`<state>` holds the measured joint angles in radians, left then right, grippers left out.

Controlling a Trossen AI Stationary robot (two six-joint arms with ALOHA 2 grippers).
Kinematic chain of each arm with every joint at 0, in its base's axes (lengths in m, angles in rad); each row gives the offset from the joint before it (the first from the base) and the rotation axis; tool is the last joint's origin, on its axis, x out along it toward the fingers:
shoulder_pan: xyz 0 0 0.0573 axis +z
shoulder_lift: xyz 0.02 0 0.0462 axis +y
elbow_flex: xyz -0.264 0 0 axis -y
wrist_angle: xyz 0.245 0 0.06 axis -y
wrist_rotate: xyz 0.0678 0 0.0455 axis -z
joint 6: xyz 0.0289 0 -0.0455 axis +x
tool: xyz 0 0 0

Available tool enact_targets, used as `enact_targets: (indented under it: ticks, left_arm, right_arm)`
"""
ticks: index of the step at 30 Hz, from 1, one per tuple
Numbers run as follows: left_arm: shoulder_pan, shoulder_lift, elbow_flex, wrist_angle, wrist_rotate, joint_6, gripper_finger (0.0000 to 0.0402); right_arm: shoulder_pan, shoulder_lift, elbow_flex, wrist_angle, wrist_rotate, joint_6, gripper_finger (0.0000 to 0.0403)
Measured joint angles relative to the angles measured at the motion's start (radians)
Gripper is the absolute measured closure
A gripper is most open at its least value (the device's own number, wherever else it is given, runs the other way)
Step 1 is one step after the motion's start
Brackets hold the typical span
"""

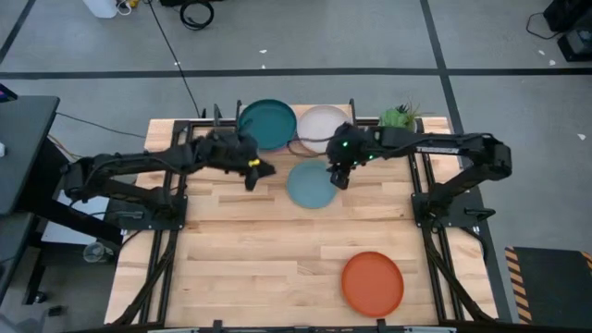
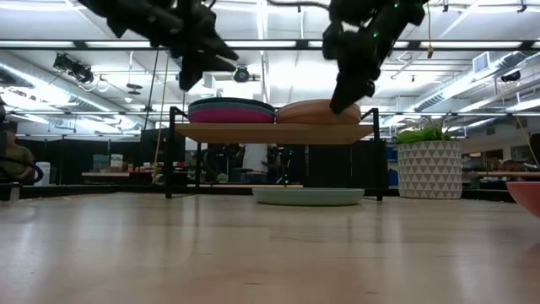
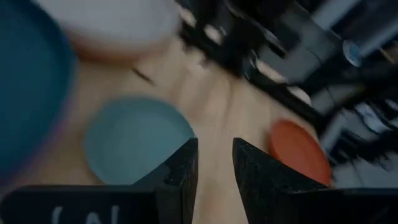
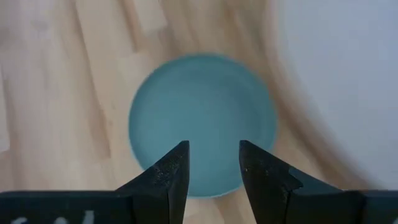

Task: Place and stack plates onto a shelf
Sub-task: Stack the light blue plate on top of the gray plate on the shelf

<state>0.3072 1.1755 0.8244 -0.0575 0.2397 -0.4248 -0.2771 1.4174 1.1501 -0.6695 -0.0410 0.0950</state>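
Directly below the right gripper (image 4: 212, 163) — the pale blue plate (image 4: 202, 118).

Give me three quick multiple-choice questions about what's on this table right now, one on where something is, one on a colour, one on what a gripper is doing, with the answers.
1. Where does the orange plate lie?
A. On the shelf
B. On the table, apart from the shelf
C. In a gripper

2. What colour is the top plate of the shelf's left-hand stack?
A. Dark teal
B. Orange
C. Yellow

3. How is the right gripper?
A. Shut on a plate
B. Open, holding nothing, above the pale blue plate
C. Resting on the orange plate

Answers:
1. B: the high view shows it alone near the table's front edge.
2. A: the dark teal plate sits on top there.
3. B: the right wrist view shows the pale blue plate lying on the table past its spread fingers.
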Motion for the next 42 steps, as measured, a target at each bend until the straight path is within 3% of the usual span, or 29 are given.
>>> enact_targets:
  ticks: [6, 16, 24, 27, 34, 42]
  left_arm:
    - [-0.102, 0.0, -0.088, 0.0, 0.041, -0.025, 0.0295]
    - [-0.292, 0.075, -0.123, -0.007, -0.115, -0.035, 0.0295]
    - [-0.325, 0.124, -0.123, -0.007, -0.18, -0.1, 0.0294]
    - [-0.325, 0.122, -0.122, -0.007, -0.156, -0.178, 0.0294]
    - [-0.333, 0.117, -0.121, -0.059, 0.009, -0.244, 0.0294]
    - [-0.367, 0.09, -0.121, -0.063, 0.027, -0.298, 0.0297]
  right_arm:
    - [0.085, 0.066, -0.039, 0.021, 0.036, -0.009, 0.0265]
    - [0.215, 0.026, -0.211, 0.233, 0.088, 0.002, 0.0284]
    - [0.284, 0.065, -0.354, 0.504, 0.094, -0.169, 0.0284]
    - [0.28, 0.113, -0.355, 0.588, 0.057, -0.215, 0.0276]
    - [0.267, 0.228, -0.354, 0.727, 0.007, -0.259, 0.024]
    - [0.267, 0.313, -0.354, 0.736, 0.023, -0.308, 0.0232]
